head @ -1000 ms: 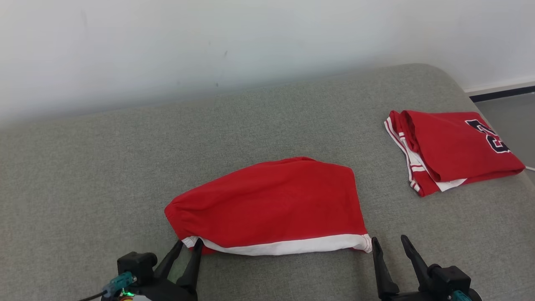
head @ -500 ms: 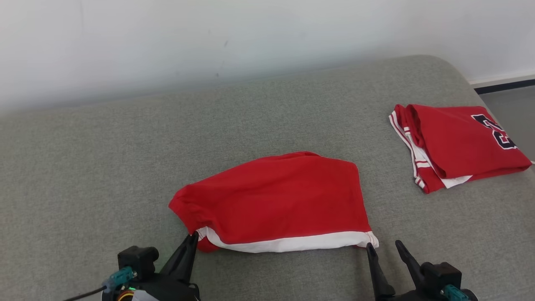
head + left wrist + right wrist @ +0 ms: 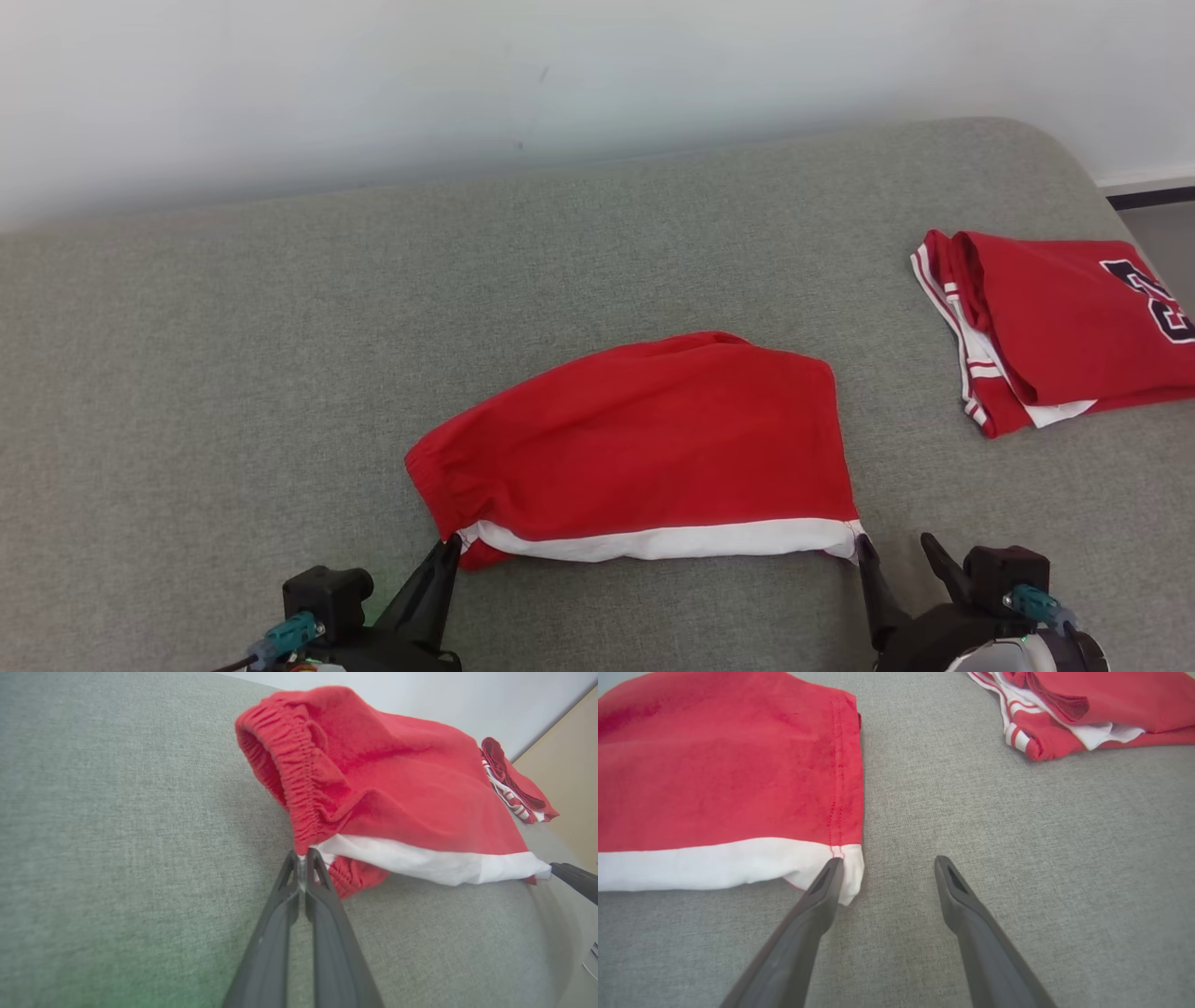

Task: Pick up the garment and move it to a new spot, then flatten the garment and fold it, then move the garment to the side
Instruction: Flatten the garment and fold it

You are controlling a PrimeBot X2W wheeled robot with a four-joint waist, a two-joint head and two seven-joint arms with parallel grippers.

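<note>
Right, my left fingers (image 3: pixel 434 579) are pinched together on the near-left corner of the red garment (image 3: pixel 644 439), just where the gathered waistband meets the white stripe; the wrist view shows cloth nipped between the tips (image 3: pixel 280 924). My right fingers (image 3: pixel 868 579) stand wide apart at the near-right corner. One tip (image 3: pixel 817 905) rests against the white hem and the other is over bare grey cushion (image 3: pixel 233 373). The garment lies spread in the middle of the cushion, white band toward me. A folded red jersey (image 3: pixel 1064 317) sits well off to my right.
</note>
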